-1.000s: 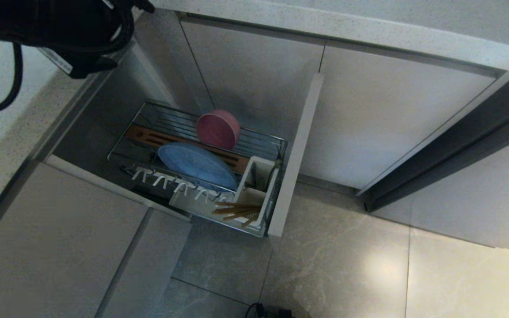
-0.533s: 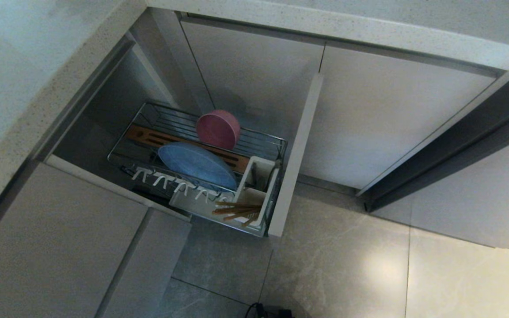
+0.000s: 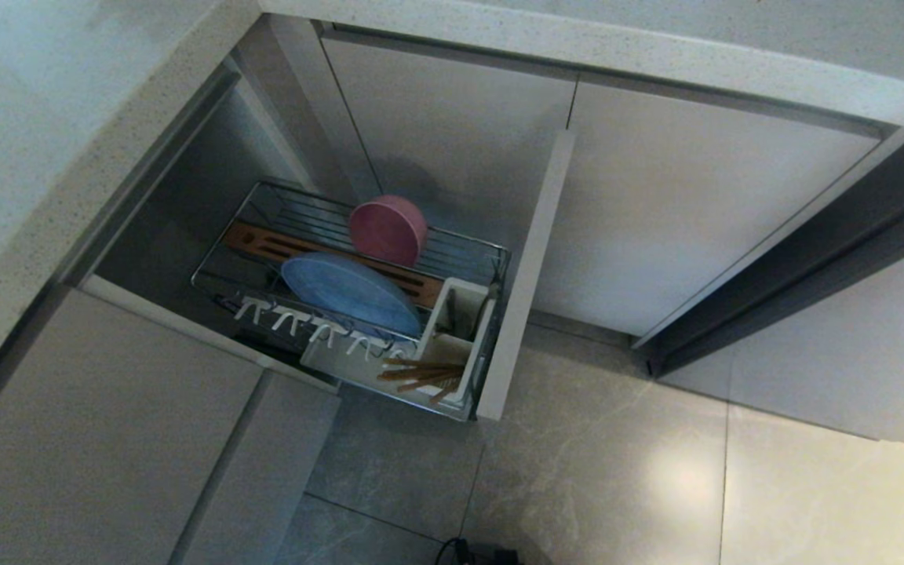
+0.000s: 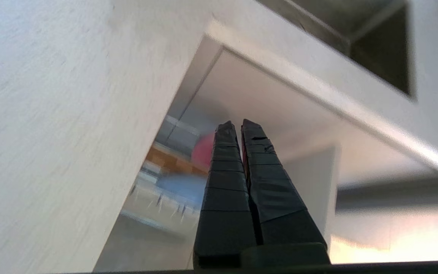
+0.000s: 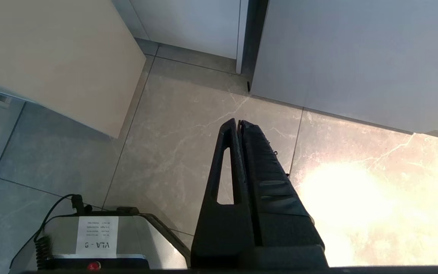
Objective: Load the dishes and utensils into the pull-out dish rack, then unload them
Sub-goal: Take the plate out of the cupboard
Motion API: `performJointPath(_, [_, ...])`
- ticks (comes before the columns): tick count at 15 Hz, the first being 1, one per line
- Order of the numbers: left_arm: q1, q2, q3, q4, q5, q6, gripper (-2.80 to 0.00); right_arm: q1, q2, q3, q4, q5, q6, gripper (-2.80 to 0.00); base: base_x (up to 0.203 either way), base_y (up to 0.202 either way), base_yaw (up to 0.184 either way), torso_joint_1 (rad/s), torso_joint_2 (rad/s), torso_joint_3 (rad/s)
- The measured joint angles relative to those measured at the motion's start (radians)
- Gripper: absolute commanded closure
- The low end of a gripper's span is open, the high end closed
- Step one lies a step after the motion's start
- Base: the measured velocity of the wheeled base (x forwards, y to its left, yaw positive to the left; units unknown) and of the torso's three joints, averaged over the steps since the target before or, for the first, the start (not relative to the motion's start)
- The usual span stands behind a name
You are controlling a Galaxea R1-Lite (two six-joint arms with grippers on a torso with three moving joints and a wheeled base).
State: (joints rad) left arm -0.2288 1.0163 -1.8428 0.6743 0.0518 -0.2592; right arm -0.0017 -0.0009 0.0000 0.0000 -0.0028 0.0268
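The pull-out dish rack (image 3: 491, 259) stands drawn out from the cabinet, its beige front panel (image 3: 526, 275) on the right. A pink bowl (image 3: 388, 229) stands on edge at the back of the rack. A light-blue plate (image 3: 346, 290) leans beside the white pegs (image 3: 303, 320). Wooden chopsticks (image 3: 421, 373) lie across the white caddy (image 3: 456, 329). My left gripper (image 4: 238, 125) is shut and empty, high beside the counter edge, pointing toward the blurred bowl (image 4: 203, 150) and plate (image 4: 181, 186). My right gripper (image 5: 238, 122) hangs shut and empty over the floor.
A speckled worktop (image 3: 44, 133) runs along the left and the back. Plain cabinet doors (image 3: 656, 196) close the wall behind the rack. Grey floor tiles (image 3: 617, 471) lie in front. The robot's base (image 5: 89, 236) with its cable sits below the right gripper.
The left arm, which filled the head view's top-left corner a second ago, has left that view. The rack and its contents have not moved.
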Motion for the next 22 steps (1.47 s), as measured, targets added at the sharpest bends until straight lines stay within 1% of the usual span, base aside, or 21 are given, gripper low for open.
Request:
performJointPath(1, [0.042, -0.068, 0.053, 0.015, -0.076, 0.016, 0.00, 0.000, 0.000, 0.000, 0.000, 0.000, 0.000, 0.00, 0.000, 0.000, 0.000, 0.000, 0.00, 0.000])
performJointPath(2, [0.075, -0.137, 0.125, 0.023, -0.136, 0.041, 0.00, 0.000, 0.000, 0.000, 0.000, 0.000, 0.000, 0.00, 0.000, 0.000, 0.000, 0.000, 0.00, 0.000])
performJointPath(3, [0.106, -0.210, 0.208, 0.027, -0.180, 0.073, 0.00, 0.000, 0.000, 0.000, 0.000, 0.000, 0.000, 0.00, 0.000, 0.000, 0.000, 0.000, 0.00, 0.000])
performJointPath(4, [0.135, -0.288, 0.305, 0.027, -0.216, 0.109, 0.00, 0.000, 0.000, 0.000, 0.000, 0.000, 0.000, 0.00, 0.000, 0.000, 0.000, 0.000, 0.00, 0.000])
performJointPath(6, [0.182, -0.440, 0.521, -0.006, -0.252, 0.159, 0.00, 0.000, 0.000, 0.000, 0.000, 0.000, 0.000, 0.00, 0.000, 0.000, 0.000, 0.000, 0.00, 0.000])
performJointPath(8, [0.216, -0.577, 0.752, -0.081, -0.266, 0.187, 0.00, 0.000, 0.000, 0.000, 0.000, 0.000, 0.000, 0.00, 0.000, 0.000, 0.000, 0.000, 0.00, 0.000])
performJointPath(10, [0.237, -0.696, 0.956, -0.166, -0.269, 0.205, 0.00, 0.000, 0.000, 0.000, 0.000, 0.000, 0.000, 0.00, 0.000, 0.000, 0.000, 0.000, 0.00, 0.000])
performJointPath(11, [0.238, -0.744, 1.043, -0.206, -0.271, 0.228, 0.00, 0.000, 0.000, 0.000, 0.000, 0.000, 0.000, 0.00, 0.000, 0.000, 0.000, 0.000, 0.00, 0.000])
performJointPath(13, [0.235, -0.822, 1.202, -0.296, -0.271, 0.305, 0.00, 0.000, 0.000, 0.000, 0.000, 0.000, 0.000, 0.00, 0.000, 0.000, 0.000, 0.000, 0.00, 0.000])
performJointPath(14, [0.234, -0.861, 1.282, -0.349, -0.269, 0.327, 0.00, 0.000, 0.000, 0.000, 0.000, 0.000, 0.000, 0.00, 0.000, 0.000, 0.000, 0.000, 0.00, 0.000])
performJointPath(16, [0.231, -0.935, 1.407, -0.438, -0.263, 0.329, 0.00, 0.000, 0.000, 0.000, 0.000, 0.000, 0.000, 0.00, 0.000, 0.000, 0.000, 0.000, 0.00, 0.000])
performJointPath(18, [0.231, -0.980, 1.518, -0.497, -0.246, 0.303, 0.00, 0.000, 0.000, 0.000, 0.000, 0.000, 0.000, 0.00, 0.000, 0.000, 0.000, 0.000, 0.00, 0.000])
performJointPath(19, [0.230, -0.993, 1.569, -0.526, -0.231, 0.301, 0.00, 0.000, 0.000, 0.000, 0.000, 0.000, 0.000, 0.00, 0.000, 0.000, 0.000, 0.000, 0.00, 0.000])
performJointPath(22, [0.230, -1.013, 1.722, -0.644, -0.185, 0.321, 0.00, 0.000, 0.000, 0.000, 0.000, 0.000, 0.000, 0.00, 0.000, 0.000, 0.000, 0.000, 0.00, 0.000])
